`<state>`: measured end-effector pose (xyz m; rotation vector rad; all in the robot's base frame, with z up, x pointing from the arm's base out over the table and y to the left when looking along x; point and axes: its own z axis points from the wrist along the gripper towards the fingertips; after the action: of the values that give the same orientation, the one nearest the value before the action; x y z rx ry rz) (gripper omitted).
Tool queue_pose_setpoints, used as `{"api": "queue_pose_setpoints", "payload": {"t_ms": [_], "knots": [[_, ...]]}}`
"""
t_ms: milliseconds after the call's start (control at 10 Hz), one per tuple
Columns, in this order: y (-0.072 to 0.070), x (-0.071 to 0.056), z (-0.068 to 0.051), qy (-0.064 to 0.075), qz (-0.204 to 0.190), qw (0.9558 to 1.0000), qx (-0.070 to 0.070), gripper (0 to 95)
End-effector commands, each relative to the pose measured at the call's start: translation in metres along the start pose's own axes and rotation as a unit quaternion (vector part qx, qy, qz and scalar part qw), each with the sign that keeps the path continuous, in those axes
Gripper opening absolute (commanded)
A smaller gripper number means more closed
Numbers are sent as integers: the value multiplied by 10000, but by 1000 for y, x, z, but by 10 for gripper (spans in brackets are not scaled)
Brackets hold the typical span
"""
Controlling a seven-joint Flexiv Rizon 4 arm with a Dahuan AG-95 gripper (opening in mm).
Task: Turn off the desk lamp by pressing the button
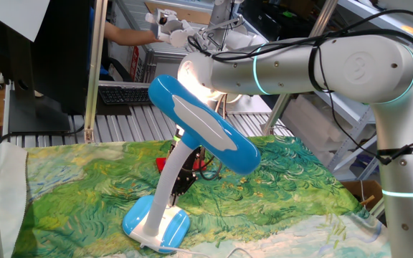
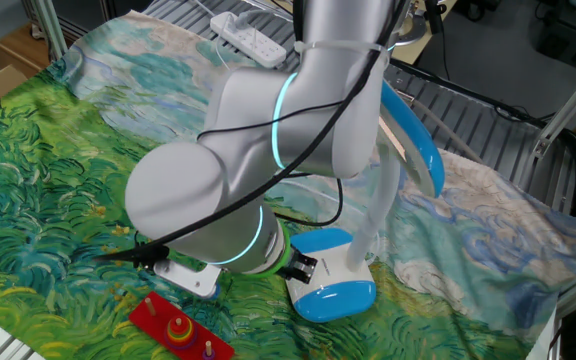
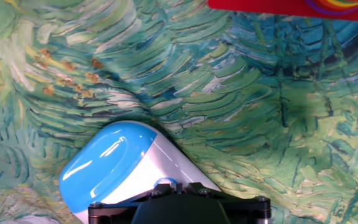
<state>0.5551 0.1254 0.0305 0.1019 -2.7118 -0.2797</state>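
The desk lamp (image 1: 192,136) stands on the painted cloth (image 1: 292,186) covering the desk, the arm (image 2: 268,130) leaning over its base (image 2: 333,280); the fingers are nearly closed

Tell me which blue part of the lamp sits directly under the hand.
The oval blue-and-white base of the desk lamp. It lies flat on the cloth beneath the hand camera; the long blue head is raised on the neck.
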Motion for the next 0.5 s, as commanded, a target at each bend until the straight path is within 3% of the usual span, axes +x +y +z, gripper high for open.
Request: {"api": "queue_pose_setpoints", "payload": {"t_ms": [100,300,500], "knots": [[0,-1,0,0,2,10000,1,0],[-1,0,-2,-18,-40,10000,-38,0],[-2,-3,-13,-13,-62,10000,-74,0]]}}
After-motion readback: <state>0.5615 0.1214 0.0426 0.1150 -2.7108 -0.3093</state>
